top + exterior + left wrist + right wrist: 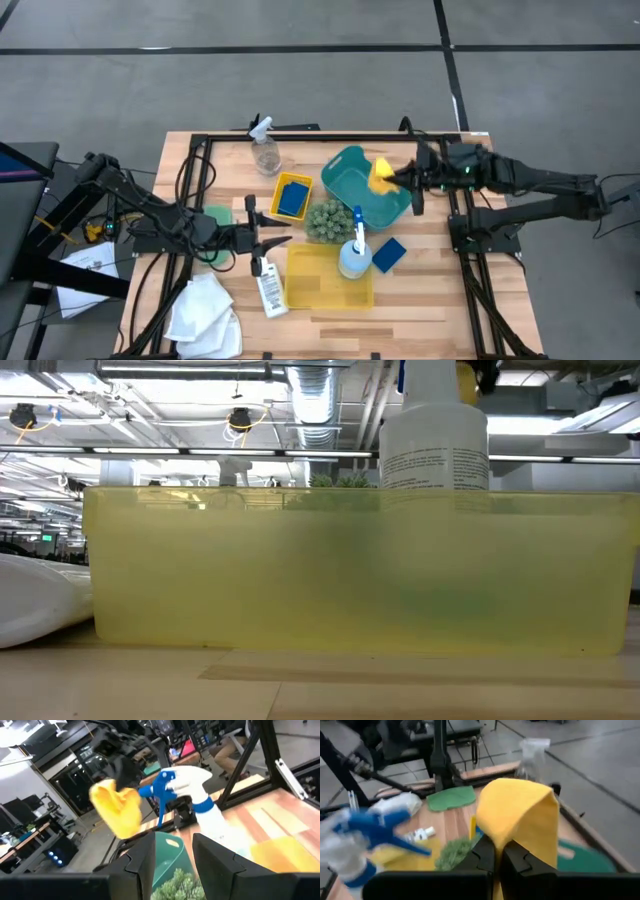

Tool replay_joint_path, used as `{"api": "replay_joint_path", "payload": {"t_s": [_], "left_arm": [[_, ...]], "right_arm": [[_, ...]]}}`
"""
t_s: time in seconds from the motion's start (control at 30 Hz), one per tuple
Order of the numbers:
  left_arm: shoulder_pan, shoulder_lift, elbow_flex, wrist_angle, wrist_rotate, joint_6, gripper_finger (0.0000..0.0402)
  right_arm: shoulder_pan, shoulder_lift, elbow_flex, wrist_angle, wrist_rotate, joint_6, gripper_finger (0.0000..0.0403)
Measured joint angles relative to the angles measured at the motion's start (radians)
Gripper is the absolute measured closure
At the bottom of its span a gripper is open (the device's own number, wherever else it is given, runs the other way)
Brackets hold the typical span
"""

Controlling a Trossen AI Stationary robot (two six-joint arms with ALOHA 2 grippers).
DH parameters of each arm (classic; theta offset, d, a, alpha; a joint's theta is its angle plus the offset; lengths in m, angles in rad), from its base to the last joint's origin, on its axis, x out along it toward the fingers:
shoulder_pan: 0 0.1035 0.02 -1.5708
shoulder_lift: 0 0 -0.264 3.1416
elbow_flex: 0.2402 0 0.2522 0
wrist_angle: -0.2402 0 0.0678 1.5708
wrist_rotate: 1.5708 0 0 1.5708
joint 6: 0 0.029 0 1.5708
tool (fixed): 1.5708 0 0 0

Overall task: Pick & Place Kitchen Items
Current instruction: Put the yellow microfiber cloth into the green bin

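Note:
My right gripper (397,179) is shut on a yellow cloth (381,177) above the teal basket (362,197). My left gripper (278,238) is open and empty, high over the table just left of the large yellow bin (325,280), its fingers (146,861) pointing toward the table's right. A white spray bottle with a blue trigger (355,252) stands at the bin's right end. A blue sponge (291,197) lies in a small yellow bin. Another blue sponge (388,254) lies on the table. A clear spray bottle (265,152) stands at the far side. My right gripper pinches the yellow cloth between its two fingers (485,854) at a bunched fold (499,839); how many layers, I cannot tell. The fingers come level from the table's right. The cloth is lifted clear and hangs slack below the gripper (118,810), over the basket.
A green bumpy ball (326,220) sits between the basket and the large bin. A small white bottle (270,291) and white cloths (205,311) lie at the near left. A green piece (216,215) lies by my left arm. Black frame rails run along the table's sides.

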Motion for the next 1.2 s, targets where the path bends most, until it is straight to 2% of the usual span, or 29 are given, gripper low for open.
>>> {"api": "replay_joint_path", "payload": {"t_s": [0.1, 0.27, 0.43, 0.7, 0.83, 1.1, 1.2], "left_arm": [[0.0, 0.0, 0.0, -0.021, 0.0, -0.003, 0.0275], [0.0, 0.0, 0.0, -0.058, 0.0, -0.048, 0.0275], [0.0, 0.0, -0.02, -0.062, 0.0, -0.053, 0.0275], [0.028, 0.0, -0.04, -0.049, 0.006, -0.051, 0.0275], [0.055, 0.0, -0.04, -0.051, 0.006, -0.057, 0.0275], [0.09, 0.0, -0.04, -0.06, 0.006, -0.103, 0.0275], [0.092, 0.0, -0.04, -0.062, 0.005, -0.105, 0.0275]], "right_arm": [[0.057, -0.051, -0.111, 0.059, 0.078, 0.036, 0.0403], [0.154, -0.117, -0.212, 0.146, 0.231, 0.055, 0.0403], [0.266, -0.156, -0.282, 0.27, 0.269, 0.01, 0.0402], [0.399, -0.178, -0.412, 0.454, 0.398, -0.065, 0.0402], [0.412, -0.201, -0.449, 0.538, 0.402, -0.118, 0.0402], [0.372, -0.24, -0.487, 0.536, 0.395, -0.121, 0.0402], [0.354, -0.239, -0.518, 0.586, 0.392, -0.121, 0.0402]]}}
